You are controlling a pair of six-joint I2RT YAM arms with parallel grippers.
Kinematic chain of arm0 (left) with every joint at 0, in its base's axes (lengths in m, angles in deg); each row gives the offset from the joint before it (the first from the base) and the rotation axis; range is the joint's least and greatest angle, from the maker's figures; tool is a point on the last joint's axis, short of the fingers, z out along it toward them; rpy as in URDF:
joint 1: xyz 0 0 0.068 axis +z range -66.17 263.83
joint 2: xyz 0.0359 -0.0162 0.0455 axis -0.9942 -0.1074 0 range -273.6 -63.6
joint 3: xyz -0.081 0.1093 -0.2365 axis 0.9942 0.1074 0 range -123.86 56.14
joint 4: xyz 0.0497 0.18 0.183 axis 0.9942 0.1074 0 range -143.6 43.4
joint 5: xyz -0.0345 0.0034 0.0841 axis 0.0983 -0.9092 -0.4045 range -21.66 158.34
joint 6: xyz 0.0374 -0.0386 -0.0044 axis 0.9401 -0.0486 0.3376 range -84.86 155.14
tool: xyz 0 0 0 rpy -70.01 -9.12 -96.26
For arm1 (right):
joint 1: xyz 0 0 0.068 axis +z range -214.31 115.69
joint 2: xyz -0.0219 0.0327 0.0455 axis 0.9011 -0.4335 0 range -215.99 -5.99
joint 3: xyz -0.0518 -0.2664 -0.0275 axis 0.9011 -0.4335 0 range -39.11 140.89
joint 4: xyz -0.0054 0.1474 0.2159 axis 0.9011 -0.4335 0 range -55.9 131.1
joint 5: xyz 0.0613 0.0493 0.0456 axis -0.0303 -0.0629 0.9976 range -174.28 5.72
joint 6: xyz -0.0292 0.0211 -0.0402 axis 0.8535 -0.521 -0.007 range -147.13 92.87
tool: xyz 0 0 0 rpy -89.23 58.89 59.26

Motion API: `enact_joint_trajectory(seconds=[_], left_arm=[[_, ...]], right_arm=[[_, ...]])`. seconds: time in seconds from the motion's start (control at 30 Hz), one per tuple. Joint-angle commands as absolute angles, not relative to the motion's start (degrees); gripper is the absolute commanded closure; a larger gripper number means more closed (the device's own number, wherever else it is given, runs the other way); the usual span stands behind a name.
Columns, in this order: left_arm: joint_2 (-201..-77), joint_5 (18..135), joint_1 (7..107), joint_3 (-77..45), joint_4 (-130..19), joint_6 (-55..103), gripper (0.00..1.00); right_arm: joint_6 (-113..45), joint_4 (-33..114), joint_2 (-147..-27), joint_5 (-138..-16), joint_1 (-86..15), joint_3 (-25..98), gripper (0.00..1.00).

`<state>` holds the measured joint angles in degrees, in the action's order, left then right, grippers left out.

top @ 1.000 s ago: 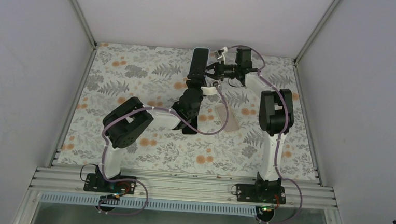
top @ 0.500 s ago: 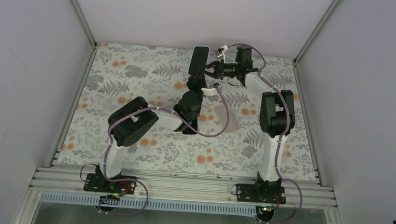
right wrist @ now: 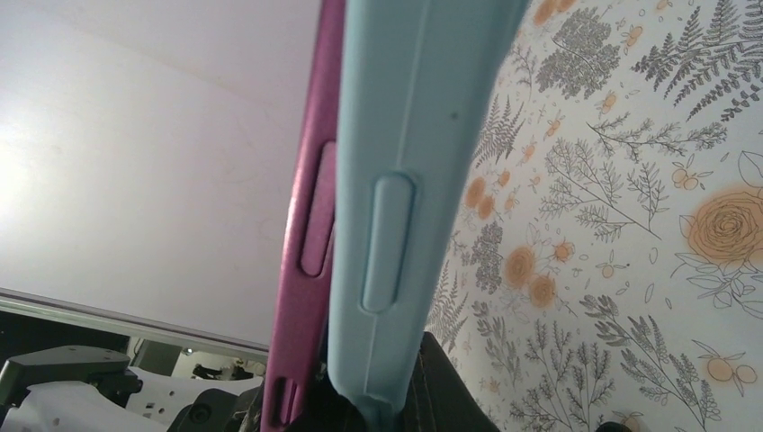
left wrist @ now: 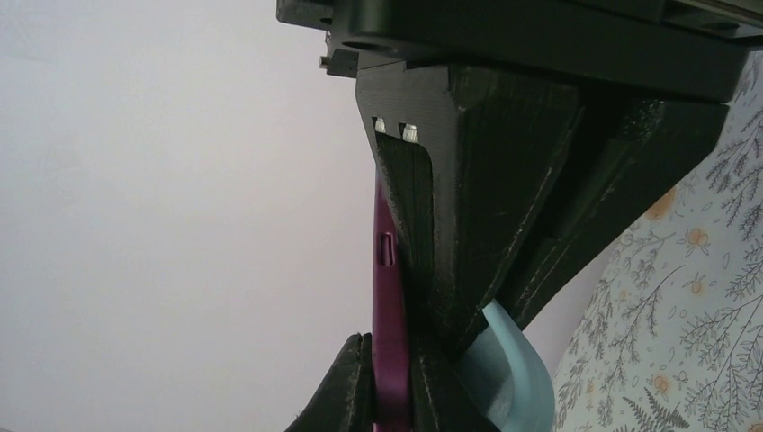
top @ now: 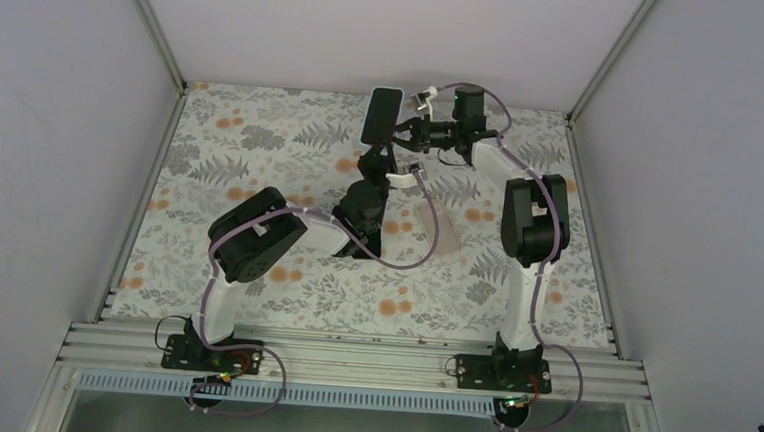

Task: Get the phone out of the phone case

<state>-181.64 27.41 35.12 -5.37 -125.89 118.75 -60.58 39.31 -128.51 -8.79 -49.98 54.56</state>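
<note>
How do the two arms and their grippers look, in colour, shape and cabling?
The left arm and right arm have white links and bulky black joint housings; a purple cable runs along each. The left gripper and right gripper are black, with wedge-shaped fingers.

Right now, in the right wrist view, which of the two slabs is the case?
The light blue slab on the right, thicker, with a raised button cover; the magenta phone lies against its left.
</note>
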Motion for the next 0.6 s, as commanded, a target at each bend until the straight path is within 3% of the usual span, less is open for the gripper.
enact_joint_trajectory(seconds=[0.0, 0.27, 0.57], left_arm=[[-178.9, 25.2, 37.9, -5.0, -135.4, 121.7, 0.98], [-170.8, 25.1, 36.6, -0.5, -129.7, 118.2, 0.98], [-166.2, 23.5, 34.5, 0.4, -118.1, 111.1, 0.98]], right_arm=[[-49.9, 28.0, -127.4, -4.4, -49.5, 55.8, 0.97], [-29.8, 4.8, -135.4, -20.3, -54.6, 71.6, 0.97], [-27.1, 2.8, -133.8, -31.9, -55.1, 74.5, 0.97]])
